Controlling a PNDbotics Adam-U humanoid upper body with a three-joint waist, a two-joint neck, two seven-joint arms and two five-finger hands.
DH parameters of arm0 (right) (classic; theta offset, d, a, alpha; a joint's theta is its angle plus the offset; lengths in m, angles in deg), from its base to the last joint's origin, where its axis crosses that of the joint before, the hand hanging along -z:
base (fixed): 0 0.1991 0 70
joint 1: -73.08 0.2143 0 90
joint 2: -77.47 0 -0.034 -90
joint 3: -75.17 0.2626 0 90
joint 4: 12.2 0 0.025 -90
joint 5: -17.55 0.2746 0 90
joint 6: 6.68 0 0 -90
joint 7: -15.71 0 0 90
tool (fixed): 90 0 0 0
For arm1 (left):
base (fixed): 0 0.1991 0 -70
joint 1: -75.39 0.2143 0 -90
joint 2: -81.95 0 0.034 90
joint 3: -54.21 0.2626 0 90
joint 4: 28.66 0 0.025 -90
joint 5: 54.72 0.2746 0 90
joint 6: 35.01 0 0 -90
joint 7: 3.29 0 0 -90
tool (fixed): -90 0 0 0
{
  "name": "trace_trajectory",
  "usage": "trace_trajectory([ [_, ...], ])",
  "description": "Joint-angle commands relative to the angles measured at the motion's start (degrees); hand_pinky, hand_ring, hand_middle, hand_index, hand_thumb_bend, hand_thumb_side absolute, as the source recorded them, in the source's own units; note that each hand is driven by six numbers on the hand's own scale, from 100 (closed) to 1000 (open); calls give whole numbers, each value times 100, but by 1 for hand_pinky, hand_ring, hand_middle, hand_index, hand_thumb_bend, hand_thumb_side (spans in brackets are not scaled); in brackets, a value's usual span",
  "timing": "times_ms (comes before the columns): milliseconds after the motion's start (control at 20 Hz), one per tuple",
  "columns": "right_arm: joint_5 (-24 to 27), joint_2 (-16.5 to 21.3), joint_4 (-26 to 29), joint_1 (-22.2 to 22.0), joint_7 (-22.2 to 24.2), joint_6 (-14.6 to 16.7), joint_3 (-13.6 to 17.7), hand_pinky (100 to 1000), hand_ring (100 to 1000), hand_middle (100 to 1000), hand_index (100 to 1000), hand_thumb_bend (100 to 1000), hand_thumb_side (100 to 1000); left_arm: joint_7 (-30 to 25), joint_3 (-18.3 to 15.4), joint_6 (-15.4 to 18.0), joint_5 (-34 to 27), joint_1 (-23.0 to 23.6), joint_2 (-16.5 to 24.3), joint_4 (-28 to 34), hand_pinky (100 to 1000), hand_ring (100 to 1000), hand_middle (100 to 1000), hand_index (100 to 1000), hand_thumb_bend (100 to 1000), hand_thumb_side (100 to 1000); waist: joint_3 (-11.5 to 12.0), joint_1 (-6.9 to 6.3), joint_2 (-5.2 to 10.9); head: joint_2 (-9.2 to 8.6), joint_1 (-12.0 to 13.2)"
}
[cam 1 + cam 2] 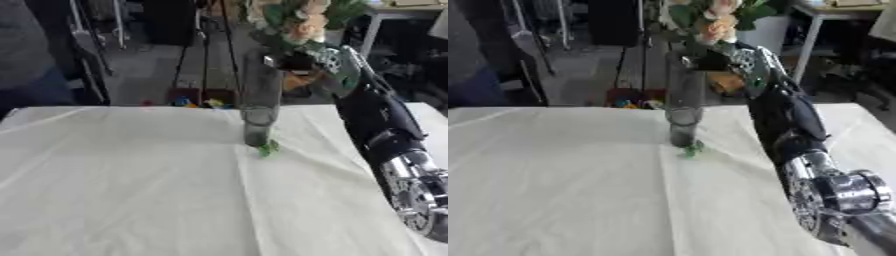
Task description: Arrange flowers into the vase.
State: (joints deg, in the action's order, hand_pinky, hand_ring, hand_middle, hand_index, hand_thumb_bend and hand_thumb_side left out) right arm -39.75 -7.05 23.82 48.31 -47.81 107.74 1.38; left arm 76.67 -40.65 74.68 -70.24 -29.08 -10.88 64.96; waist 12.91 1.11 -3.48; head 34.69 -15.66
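A tall clear glass vase [260, 100] stands upright near the far middle of the white cloth [131, 175]. My right hand [713, 60] is at the vase's rim, reached there by the black and silver arm from the lower right. The hand is shut on the stems of a bunch of flowers [298, 24], peach and pink blooms with green leaves, which rises above the vase mouth. How far the stems reach into the vase is hidden. A small green leaf [268, 148] lies on the cloth at the vase's foot. My left hand shows in neither view.
The cloth-covered table runs wide to the left and front of the vase. Beyond its far edge lie small coloured things [197, 102] on the floor, dark furniture at the left, and a white desk frame [808, 45] at the back right.
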Motion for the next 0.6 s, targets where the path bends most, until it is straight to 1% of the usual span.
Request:
trace_trajectory([
  [50,97,210,143,127,22,4,18,1000,1000,970,1000,288,972,-7,-48,22,-3,-41,136,84,606,562,689,679,642,689,-11,-16,93,-14,25],
  [150,119,216,158,126,0,-3,23,1000,1000,974,1000,387,963,-5,-51,23,-4,-37,135,83,606,562,689,679,643,689,-13,-14,95,-15,28],
  [300,94,223,208,122,-101,-13,24,1000,1000,1000,1000,579,942,-6,-50,24,-6,-34,136,82,606,562,689,679,643,689,-14,-14,98,-17,31],
  [350,64,224,230,120,-154,-9,23,1000,1000,1000,1000,612,935,-7,-50,25,-6,-34,136,83,606,562,689,679,643,689,-14,-14,97,-19,32],
  [400,13,225,253,118,-217,2,17,1000,1000,1000,1000,626,930,-7,-50,25,-6,-34,137,83,606,562,689,679,644,689,-14,-16,96,-21,33],
  [600,-165,218,244,106,-357,67,14,1000,1000,1000,1000,625,924,-5,-53,25,-8,-35,139,86,606,562,690,679,643,689,-13,-23,90,-21,35],
])
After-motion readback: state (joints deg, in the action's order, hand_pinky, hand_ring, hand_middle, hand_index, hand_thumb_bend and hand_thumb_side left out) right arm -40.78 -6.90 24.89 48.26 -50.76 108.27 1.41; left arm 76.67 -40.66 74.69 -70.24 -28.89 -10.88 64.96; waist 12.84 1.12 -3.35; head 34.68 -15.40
